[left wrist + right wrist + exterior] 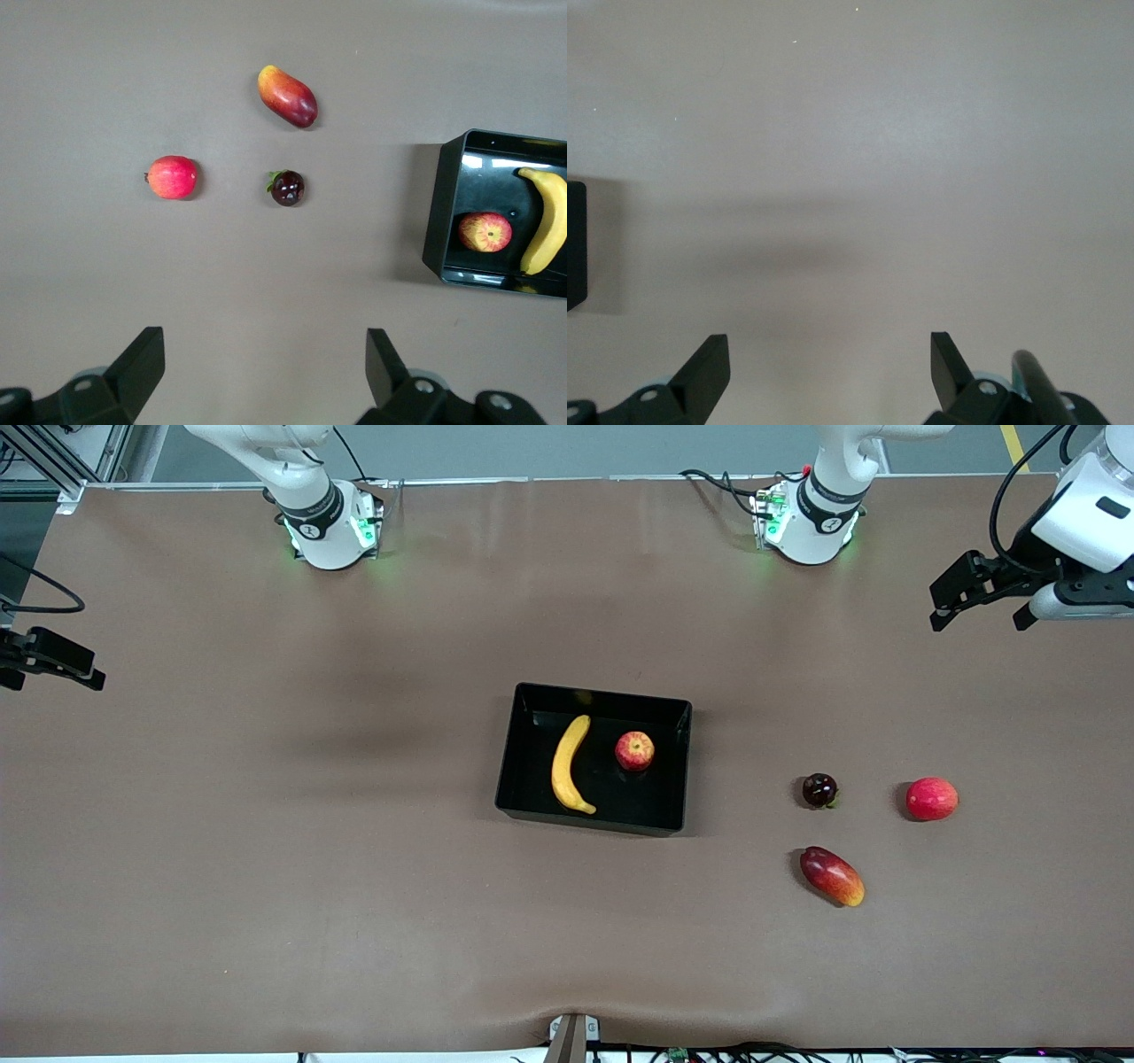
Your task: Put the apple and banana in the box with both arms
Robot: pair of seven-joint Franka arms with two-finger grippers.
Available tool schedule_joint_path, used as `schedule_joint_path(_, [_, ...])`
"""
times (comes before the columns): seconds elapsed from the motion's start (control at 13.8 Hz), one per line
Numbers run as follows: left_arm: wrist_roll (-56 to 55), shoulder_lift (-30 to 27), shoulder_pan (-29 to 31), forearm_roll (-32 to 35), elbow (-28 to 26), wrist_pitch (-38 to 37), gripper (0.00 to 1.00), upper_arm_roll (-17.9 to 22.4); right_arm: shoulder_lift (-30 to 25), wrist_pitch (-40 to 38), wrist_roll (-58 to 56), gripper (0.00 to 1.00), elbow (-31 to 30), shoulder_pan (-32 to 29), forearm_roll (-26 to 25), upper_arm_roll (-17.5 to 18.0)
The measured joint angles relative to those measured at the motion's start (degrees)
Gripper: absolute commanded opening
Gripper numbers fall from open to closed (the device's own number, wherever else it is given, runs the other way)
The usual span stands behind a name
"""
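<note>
Starting nearest the front camera, you have the elongated red-orange mango (832, 876) lying on the brown table (266, 868), nearer to that camera than the box and toward the left arm's end of the table from it. A little farther from the camera than the mango sit a small dark round fruit (819, 790) and a smooth pinkish-red round fruit (931, 799); the dark one lies between the box and the pinkish one, and none of the three touch.

At the table's middle you see the black box (523, 779). Both task fruits lie inside it: the banana (570, 765) runs lengthwise on the side toward the right arm's end, and the apple (634, 750) rests beside it on the side toward the left arm's end, a clear gap between them, stem dimple up.

Farther from the camera than the box, your left gripper (982, 612) hangs in the air over the table's edge at the left arm's end, well apart from the box, fingers spread wide and holding nothing. Your right gripper (55, 675) hangs over the table's edge at the right arm's end, also well apart from the box, its fingers (709, 367) wide apart and empty. Both arm bases stand along the table's edge farthest from the camera.
</note>
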Motion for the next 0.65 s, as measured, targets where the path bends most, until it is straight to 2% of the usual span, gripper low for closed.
schedule_joint_path(0.65, [4.46, 0.00, 1.77, 0.00, 0.44, -2.32, 1.00, 0.04, 0.00, 0.09, 0.00, 1.00, 0.00, 0.00, 0.00, -0.01])
